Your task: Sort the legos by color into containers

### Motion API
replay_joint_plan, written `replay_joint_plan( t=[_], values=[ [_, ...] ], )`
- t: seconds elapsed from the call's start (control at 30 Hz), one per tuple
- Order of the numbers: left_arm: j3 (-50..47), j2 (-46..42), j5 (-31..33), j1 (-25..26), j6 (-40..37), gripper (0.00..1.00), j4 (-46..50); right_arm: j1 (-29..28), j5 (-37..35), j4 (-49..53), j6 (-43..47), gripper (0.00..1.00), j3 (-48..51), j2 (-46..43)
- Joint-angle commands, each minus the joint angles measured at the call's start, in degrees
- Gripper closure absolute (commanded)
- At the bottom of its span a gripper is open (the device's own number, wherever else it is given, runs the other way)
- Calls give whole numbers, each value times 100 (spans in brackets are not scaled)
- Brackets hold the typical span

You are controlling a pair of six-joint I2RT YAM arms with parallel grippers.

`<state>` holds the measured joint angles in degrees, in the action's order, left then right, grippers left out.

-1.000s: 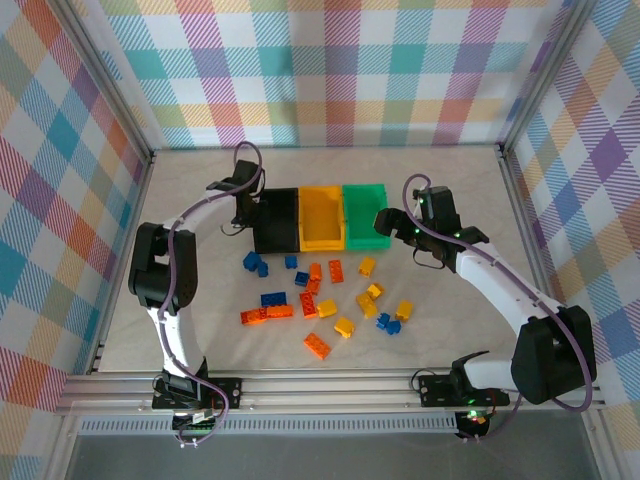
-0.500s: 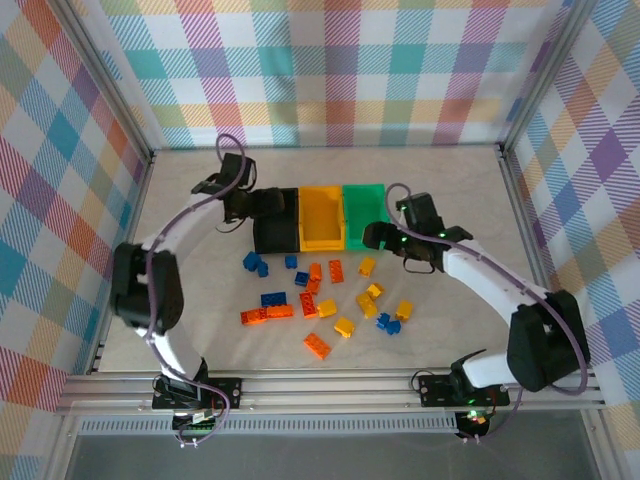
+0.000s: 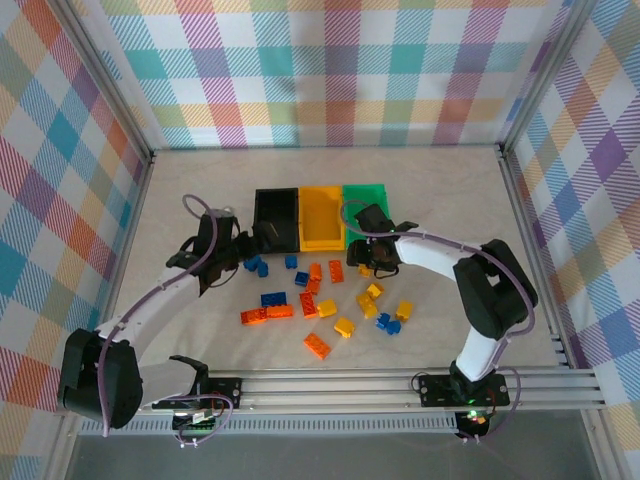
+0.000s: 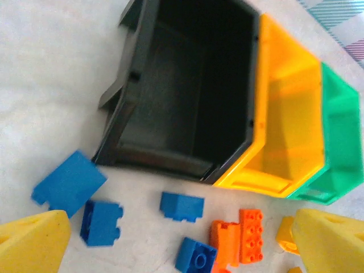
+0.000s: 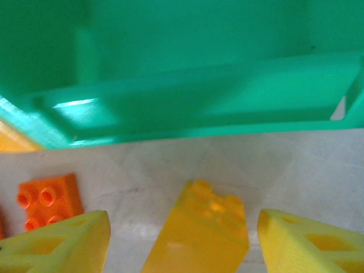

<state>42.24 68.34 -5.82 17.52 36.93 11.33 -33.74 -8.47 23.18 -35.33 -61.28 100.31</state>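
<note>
Top external view shows the table (image 3: 450, 180) with three bins in a row: black bin (image 3: 277, 212), orange bin (image 3: 322, 215), green bin (image 3: 366, 195). Loose bricks lie in front of them. The left claw (image 4: 181, 233) is wide open and holds nothing, near the blue bricks (image 4: 101, 223). The right claw (image 5: 183, 227) is open around a yellow brick (image 5: 199, 239), just beside the green bin, not squeezing yet. It should keep the brick in the middle, close gently, then lift straight up.
</note>
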Motion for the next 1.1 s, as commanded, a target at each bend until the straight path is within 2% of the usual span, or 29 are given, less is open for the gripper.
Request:
replay_joint_plan(
  t=[0.0, 0.17, 0.47, 0.63, 0.73, 0.87, 1.07],
  values=[
    [-118, -250, -129, 14, 342, 0, -418, -7, -278, 248, -276, 34, -203, 181],
    [-146, -208, -145, 8, 275, 0, -353, -18, -254, 369, -272, 43, -293, 312],
    [-89, -261, 96, 6, 267, 0, -158, -19, -76, 376, -91, 64, -236, -99],
    [-38, -400, 429, 6, 259, 0, 203, 8, -225, 641, 362, 65, -739, -597],
    [45, -426, 724, -21, 277, 0, 696, 245, -346, 756, 584, 64, -1255, -531],
    [21, -457, 820, -77, 348, 0, 913, 562, -377, 735, 749, 64, -2002, -4],
    [32, -448, 926, -219, 457, 0, 1198, 736, -406, 988, 905, 62, -3224, 1136]
  ],
)
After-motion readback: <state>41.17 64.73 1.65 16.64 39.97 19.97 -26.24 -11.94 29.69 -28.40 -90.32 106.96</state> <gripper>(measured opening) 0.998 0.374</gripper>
